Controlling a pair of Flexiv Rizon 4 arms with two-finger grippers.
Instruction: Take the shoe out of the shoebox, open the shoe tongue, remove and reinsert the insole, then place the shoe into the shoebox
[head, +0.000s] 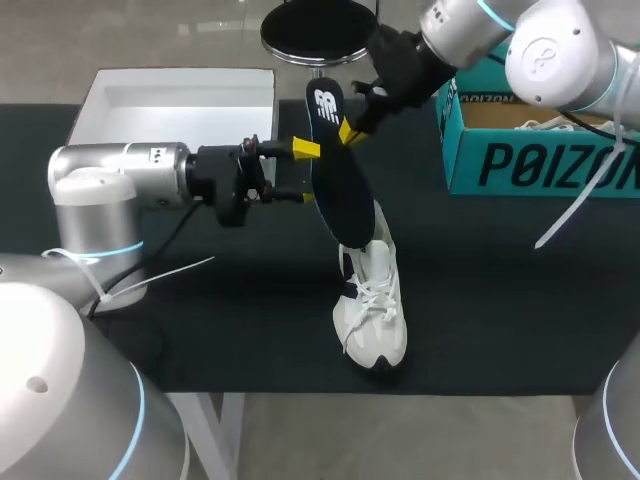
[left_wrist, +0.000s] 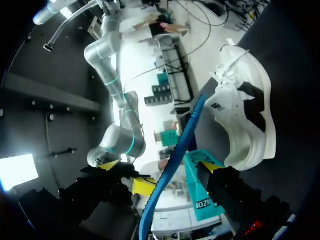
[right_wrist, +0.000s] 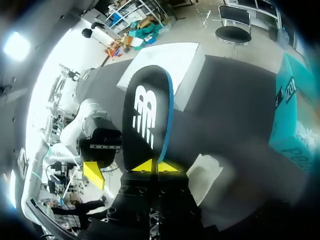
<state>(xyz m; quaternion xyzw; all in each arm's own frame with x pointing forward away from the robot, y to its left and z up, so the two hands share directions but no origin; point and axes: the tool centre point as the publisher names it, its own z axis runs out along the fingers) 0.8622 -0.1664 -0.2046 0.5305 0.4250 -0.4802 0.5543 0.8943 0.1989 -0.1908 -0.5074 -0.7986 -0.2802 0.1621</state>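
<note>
**Status.** The right gripper is clamped on the insole near its upper end and holds it steeply tilted. The insole's lower end is at the mouth of the shoe. The shoe stands on its sole on the table, and nothing holds it. The left gripper has its fingers spread. In its wrist view the insole runs edge-on between them, touching neither. The box sits well apart at the right.

**Risks.**
1. Shoe unsecured. Downward pressure through the insole could slide or tip it, since nothing braces it.
2. Buckling. The insole is held far from its lower end, so it may fold at the collar instead of entering if that end catches.
3. Slip. A narrow pinch on a long, flexible piece may let it pivot.
4. Collision. The two grippers are close, so a closing or shifting left gripper could strike the right fingers.
</note>
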